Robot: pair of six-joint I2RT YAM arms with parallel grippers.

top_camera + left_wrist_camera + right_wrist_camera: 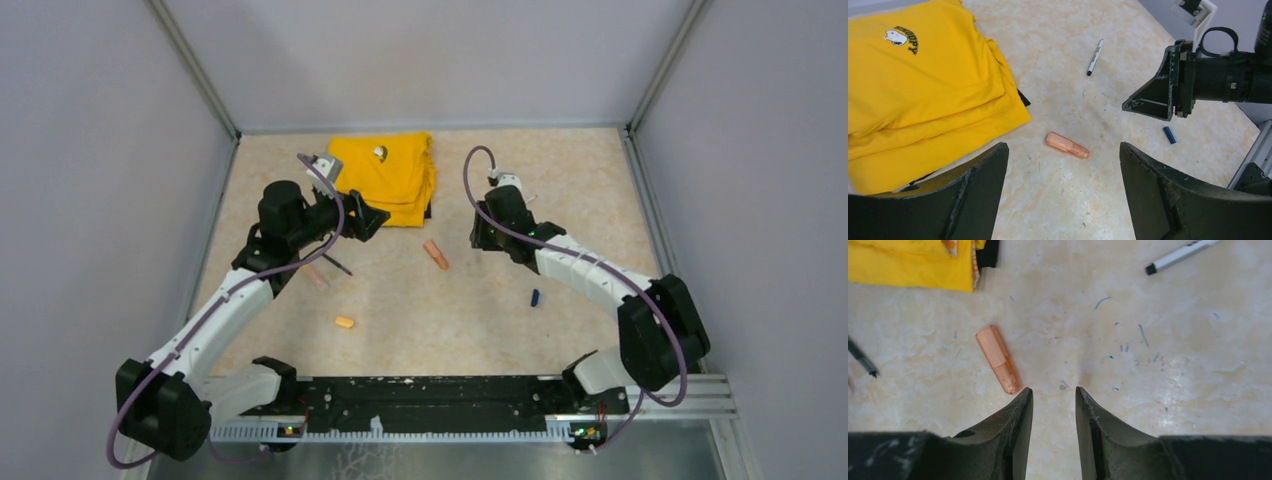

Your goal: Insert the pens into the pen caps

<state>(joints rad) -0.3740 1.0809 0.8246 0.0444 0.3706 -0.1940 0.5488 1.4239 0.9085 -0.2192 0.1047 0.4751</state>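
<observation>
Jaws: left gripper [1063, 146] wide apart, empty; right gripper [1053, 390] narrowly parted, empty. Yellow cloth [385, 175] far centre. Orange marker [436, 254] just left of right gripper; silver-white pen [1095, 56] farther back. Orange cap [344, 322] near left, blue cap [535, 297] near right.

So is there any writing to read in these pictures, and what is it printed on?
"SNOOPY": dark curved letters beside a small cartoon dog's head, on the folded yellow cloth.
Dark marking on the slim silver-white pen: too small to read.
No other legible text shows in any view.
</observation>
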